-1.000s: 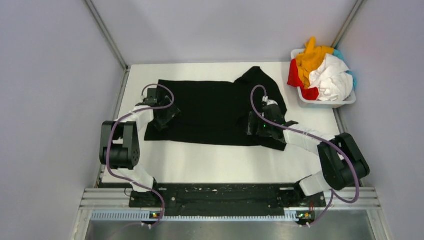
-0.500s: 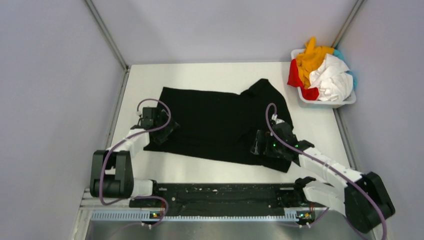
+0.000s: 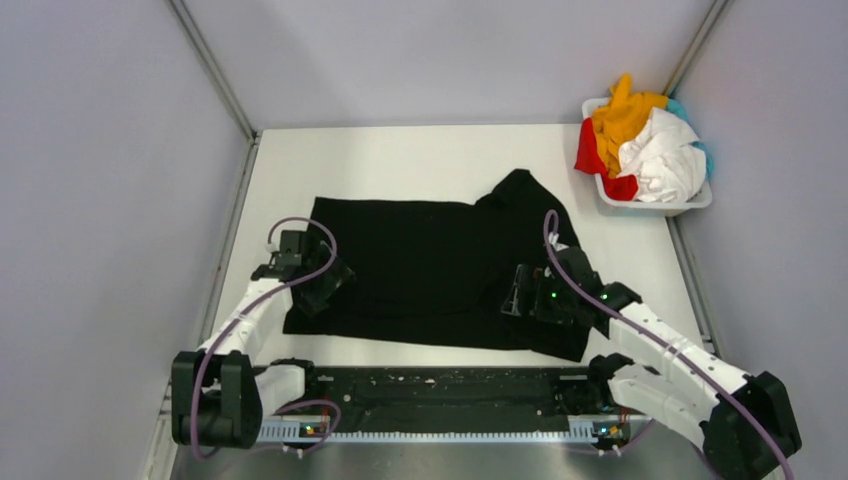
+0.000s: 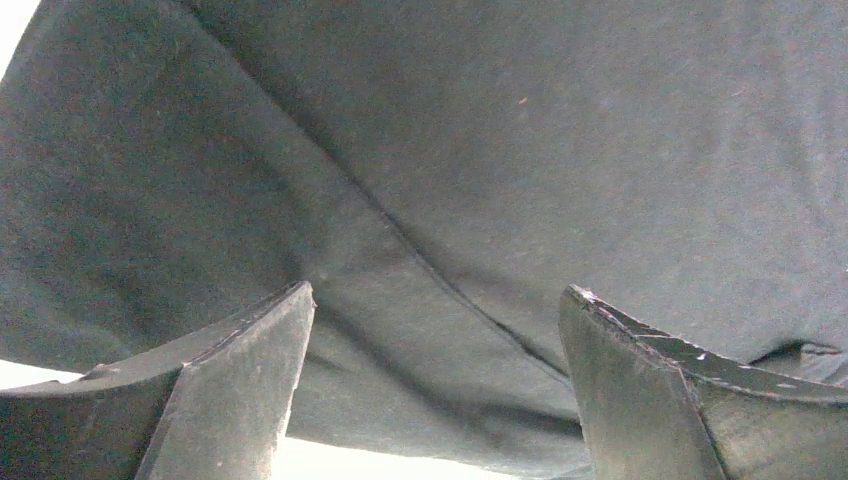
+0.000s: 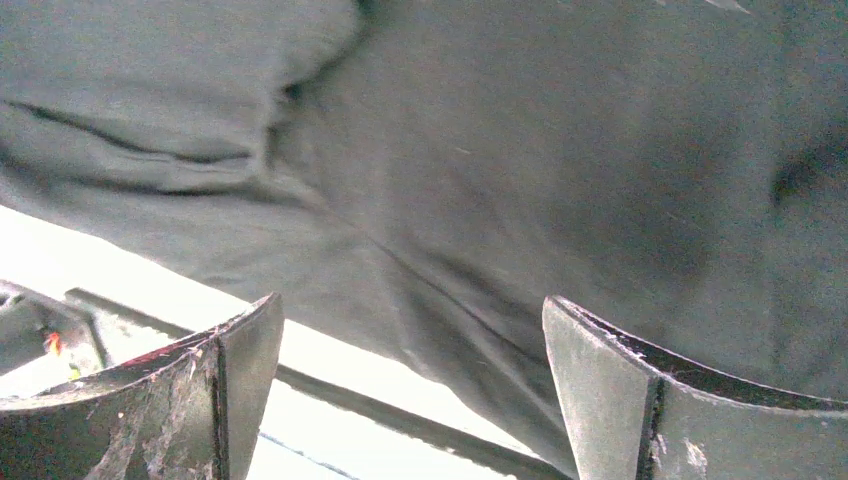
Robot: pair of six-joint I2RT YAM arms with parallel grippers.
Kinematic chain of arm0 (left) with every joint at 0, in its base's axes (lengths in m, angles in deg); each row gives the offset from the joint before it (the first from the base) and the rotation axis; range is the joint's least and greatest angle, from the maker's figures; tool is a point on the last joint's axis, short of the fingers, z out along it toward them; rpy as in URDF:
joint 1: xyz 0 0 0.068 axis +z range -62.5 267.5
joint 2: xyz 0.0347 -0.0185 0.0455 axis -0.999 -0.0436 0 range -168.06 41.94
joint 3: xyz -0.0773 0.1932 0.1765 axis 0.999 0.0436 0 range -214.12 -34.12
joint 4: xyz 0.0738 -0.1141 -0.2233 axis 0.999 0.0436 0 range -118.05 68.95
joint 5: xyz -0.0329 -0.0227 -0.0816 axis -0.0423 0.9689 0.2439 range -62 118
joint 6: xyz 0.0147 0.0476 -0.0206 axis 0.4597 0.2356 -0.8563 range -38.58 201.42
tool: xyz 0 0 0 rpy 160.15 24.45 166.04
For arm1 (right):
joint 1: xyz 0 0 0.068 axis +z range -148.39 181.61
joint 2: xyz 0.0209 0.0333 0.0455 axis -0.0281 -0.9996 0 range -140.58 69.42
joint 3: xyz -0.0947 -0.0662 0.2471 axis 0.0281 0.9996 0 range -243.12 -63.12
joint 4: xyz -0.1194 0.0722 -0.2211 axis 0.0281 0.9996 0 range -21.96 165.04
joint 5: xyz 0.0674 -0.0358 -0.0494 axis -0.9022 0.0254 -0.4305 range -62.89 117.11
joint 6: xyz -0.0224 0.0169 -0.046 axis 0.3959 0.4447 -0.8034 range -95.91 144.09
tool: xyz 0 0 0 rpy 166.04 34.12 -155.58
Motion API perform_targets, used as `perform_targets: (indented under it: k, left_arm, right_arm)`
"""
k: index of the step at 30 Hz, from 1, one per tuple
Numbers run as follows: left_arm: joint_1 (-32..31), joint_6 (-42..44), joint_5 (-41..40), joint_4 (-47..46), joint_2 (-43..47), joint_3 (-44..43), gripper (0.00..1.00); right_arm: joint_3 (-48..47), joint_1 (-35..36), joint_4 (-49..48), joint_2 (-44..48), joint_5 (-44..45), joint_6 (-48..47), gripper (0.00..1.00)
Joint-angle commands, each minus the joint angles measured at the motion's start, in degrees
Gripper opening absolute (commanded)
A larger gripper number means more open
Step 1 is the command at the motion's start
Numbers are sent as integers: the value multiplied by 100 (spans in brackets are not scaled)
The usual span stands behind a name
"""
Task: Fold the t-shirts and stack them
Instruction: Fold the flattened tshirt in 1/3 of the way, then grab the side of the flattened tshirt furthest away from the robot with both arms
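Note:
A large black t-shirt (image 3: 430,260) lies spread flat on the white table, with one sleeve sticking up at the back right. My left gripper (image 3: 325,285) sits over its near left corner and my right gripper (image 3: 520,295) over its near right corner. In the left wrist view, the left gripper (image 4: 435,300) has its jaws wide apart with black cloth (image 4: 500,150) and its hem lying between them. The right gripper (image 5: 412,305) is also wide open over the cloth (image 5: 520,150) and its near edge. Orange-yellow (image 3: 622,115), red (image 3: 590,150), white (image 3: 665,155) and teal (image 3: 680,108) t-shirts are piled in the basket.
The white plastic basket (image 3: 650,208) stands at the back right corner of the table. A black rail (image 3: 440,385) runs along the near edge, just below the shirt's hem. Grey walls close in the table on both sides and at the back.
Both arms have pulled back toward the near edge, and the black t-shirt has slid with them toward the rail. The shirt lies squarer and flatter than before.

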Motion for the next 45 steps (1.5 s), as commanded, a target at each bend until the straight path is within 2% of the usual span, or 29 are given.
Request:
perform_targets:
  k: [1, 5, 8, 12, 15, 18, 23, 29, 34, 38, 42, 45]
  left_arm:
    - [-12, 177, -406, 446, -47, -887, 97]
    - [13, 97, -932, 342, -334, -1506, 97]
    - [148, 188, -1038, 227, -746, -1987, 97]
    - [615, 343, -871, 127, -1394, -2567, 98]
    - [953, 481, -424, -138, -1897, -2899, 99]
    - [1119, 620, -485, -160, -2626, -3450, 98]
    - [1253, 958, -150, 271, -4026, -5030, 99]
    - [1280, 1501, 142, 525, -5543, -6738, 97]
    - [1263, 1807, 104, 1256, -6556, -7965, 82]
    - [1225, 1880, 61, 1397, -6749, -7970, 69]
    - [1127, 1963, 126, 1561, -6818, -7835, 61]
    - [1065, 1992, 120, 1684, -6798, -7666, 50]
  right_arm:
    - [-609, 331, -885, -479, -316, -230, 99]
    - [-919, 583, -1824, -1446, -580, -211, 99]
    - [-1223, 661, -2365, -2245, -609, -213, 99]
    - [-1794, 667, -2817, -3240, -391, -273, 99]
    - [-2326, 665, -3152, -3853, -253, -400, 99]
    - [-3043, 658, -3067, -4358, 77, -679, 99]
    - [-3776, 594, -2789, -4465, 186, -1069, 99]
    - [-3631, -161, -2713, -4260, 58, -1090, 99]
    - [-3308, -558, -2714, -4042, 264, -1218, 99]
    - [-3313, -729, -2645, -3987, 613, -1289, 99]
    - [-3556, -838, -2541, -4122, 1064, -1367, 99]
    - [-3828, -845, -2396, -4315, 1330, -1400, 99]
